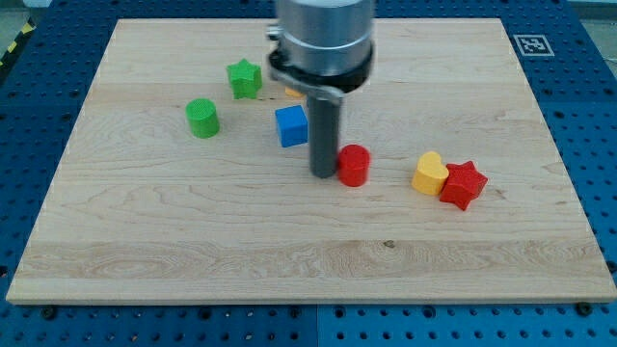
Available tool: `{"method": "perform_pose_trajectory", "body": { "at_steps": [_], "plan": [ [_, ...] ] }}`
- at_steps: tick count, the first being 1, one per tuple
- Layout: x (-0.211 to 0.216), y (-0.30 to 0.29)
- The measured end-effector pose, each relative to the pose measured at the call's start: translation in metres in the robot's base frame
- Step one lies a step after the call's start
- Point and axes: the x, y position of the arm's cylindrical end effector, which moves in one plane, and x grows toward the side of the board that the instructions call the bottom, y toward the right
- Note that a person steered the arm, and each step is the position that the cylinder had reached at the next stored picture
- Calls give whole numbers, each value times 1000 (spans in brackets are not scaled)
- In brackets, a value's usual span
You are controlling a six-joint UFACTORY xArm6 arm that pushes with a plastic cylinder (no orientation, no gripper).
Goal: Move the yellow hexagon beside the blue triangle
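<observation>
While no blue triangle shows, progress cannot be judged. From the view's left: green cylinder (202, 118), green star (245, 78), blue cube (291, 126), a yellow sliver (293, 93) behind the arm (perhaps the yellow hexagon), then my tip (323, 174) — a bare rod holding nothing — just beside the red cylinder (354, 165).

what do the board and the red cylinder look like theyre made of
Pale wooden board: looks like light wood with a matte finish, showing grain lines and plank seams. Red cylinder block, just right of my tip: probably moulded plastic, uniform colour with a slight sheen.
</observation>
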Motion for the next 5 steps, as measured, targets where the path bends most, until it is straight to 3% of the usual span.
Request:
{"method": "perform_pose_trajectory", "body": {
  "at_steps": [2, 4, 5],
  "plan": [
    [0, 62],
    [0, 64],
    [-62, 64]
  ]
}}
